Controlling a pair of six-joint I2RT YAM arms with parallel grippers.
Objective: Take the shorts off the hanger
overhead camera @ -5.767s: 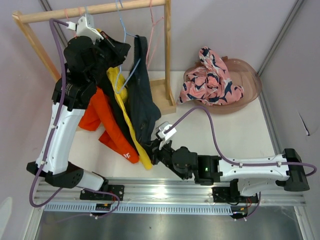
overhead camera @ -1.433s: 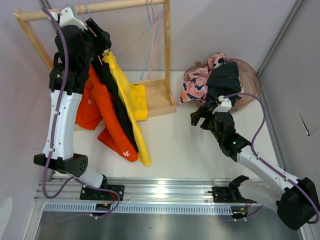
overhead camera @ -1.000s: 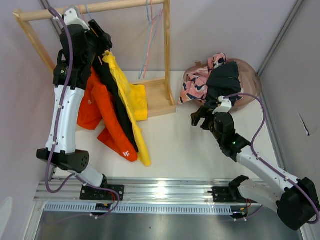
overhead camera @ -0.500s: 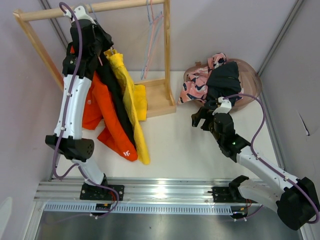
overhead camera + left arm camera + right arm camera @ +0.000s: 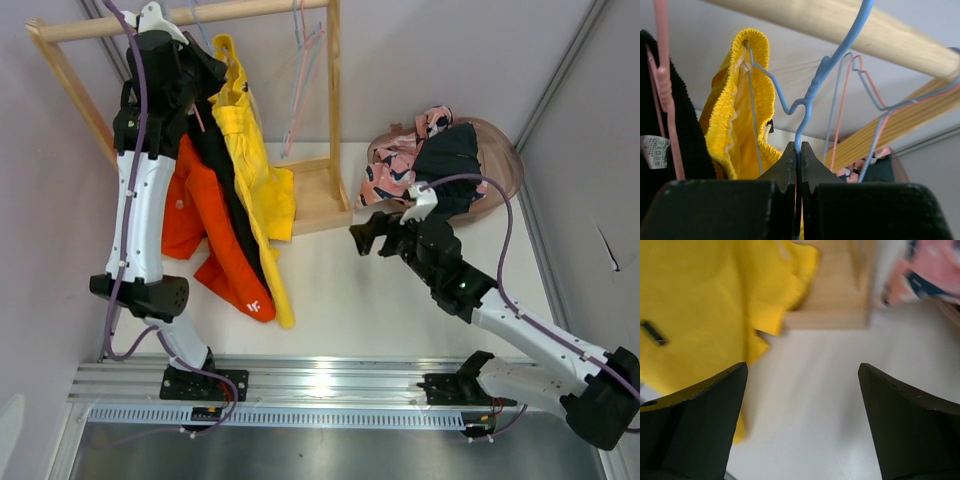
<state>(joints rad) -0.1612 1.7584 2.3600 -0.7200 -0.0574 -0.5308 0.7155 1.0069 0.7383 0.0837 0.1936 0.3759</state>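
Right fingers (image 5: 695, 420) swung leftward, spread wide, empty; left fingers (image 5: 782, 167) clamp the blue hanger (image 5: 813, 87).

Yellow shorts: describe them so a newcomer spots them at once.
Find the wooden rail, upper left. Three shorts hang under it; the yellow shorts, on a blue hanger, are rightmost. Only they are yellow; black shorts and orange shorts hang left of them.

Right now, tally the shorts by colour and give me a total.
orange shorts: 1
black shorts: 2
yellow shorts: 1
pink floral shorts: 1
Total: 5
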